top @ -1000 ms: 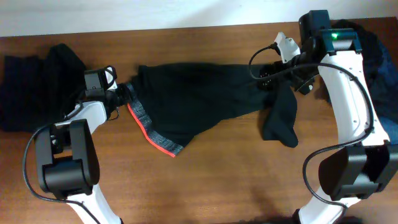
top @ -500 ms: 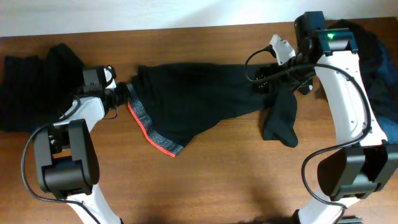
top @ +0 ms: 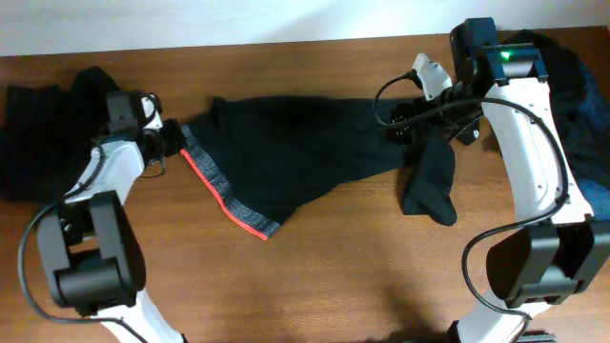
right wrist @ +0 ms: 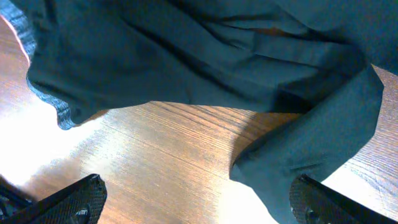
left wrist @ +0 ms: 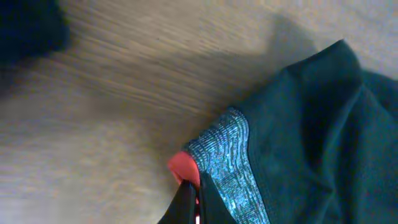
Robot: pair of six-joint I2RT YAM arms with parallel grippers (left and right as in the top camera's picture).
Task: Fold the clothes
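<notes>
Black trousers (top: 305, 152) lie spread across the middle of the table, with a red-and-grey banded waistband (top: 221, 189) at their left end. My left gripper (top: 170, 143) is shut on the waistband's upper corner. In the left wrist view the fingers (left wrist: 193, 204) pinch the red edge of the band (left wrist: 227, 155). My right gripper (top: 412, 129) is open over the trousers' right end, where one leg (top: 431, 186) bends toward the front. In the right wrist view the wide-open jaws (right wrist: 193, 205) hover partly above bare wood, with the right finger over the dark trouser leg.
A heap of dark garments (top: 43, 124) lies at the far left, close behind the left gripper. Another heap of dark and blue clothes (top: 583, 90) sits at the right edge behind the right arm. Bare wooden table (top: 334, 276) fills the front.
My left gripper has moved left and slightly back, pulling the waistband corner with it and stretching the trousers' left end. The right arm shifted slightly left, then held still.
</notes>
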